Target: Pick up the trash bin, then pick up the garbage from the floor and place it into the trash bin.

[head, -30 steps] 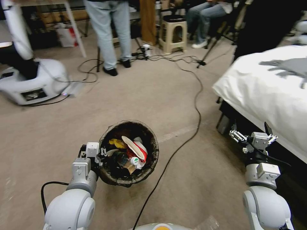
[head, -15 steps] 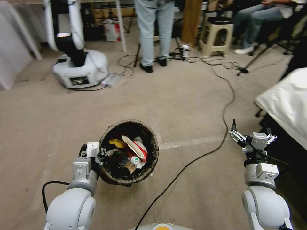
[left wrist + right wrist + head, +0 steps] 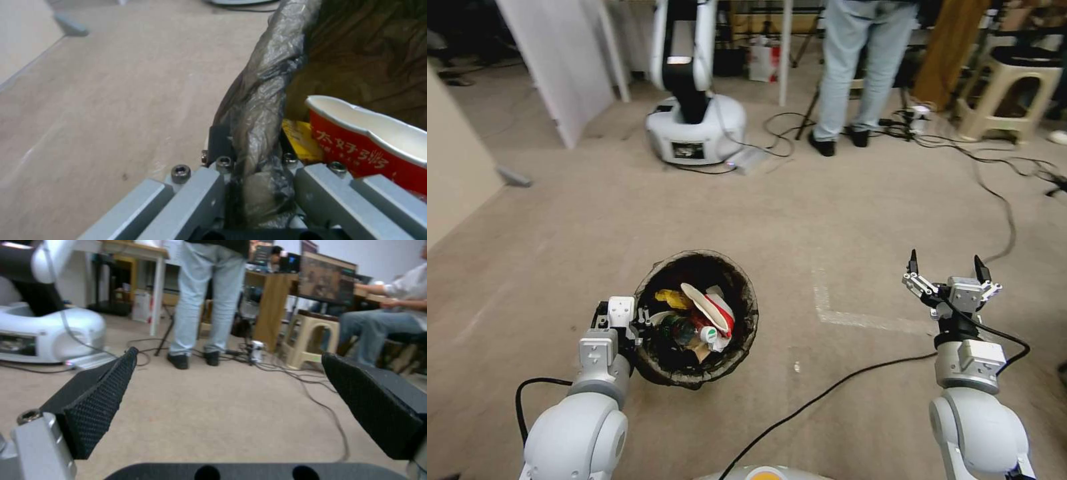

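Left fingers (image 3: 249,173) clamp trash bin (image 3: 740,280) rim; right fingers (image 3: 913,262) spread wide.

Left arm reaches forward and low, its wrist level — the left gripper (image 3: 639,319) is clamped tight on the bagged rim of the trash bin (image 3: 747,293), one finger (image 3: 218,143) outside the rim, the other inside. Right arm is stretched forward on its own side, right gripper (image 3: 946,265) pointing ahead — fingers (image 3: 95,400) spread wide, nothing between them.
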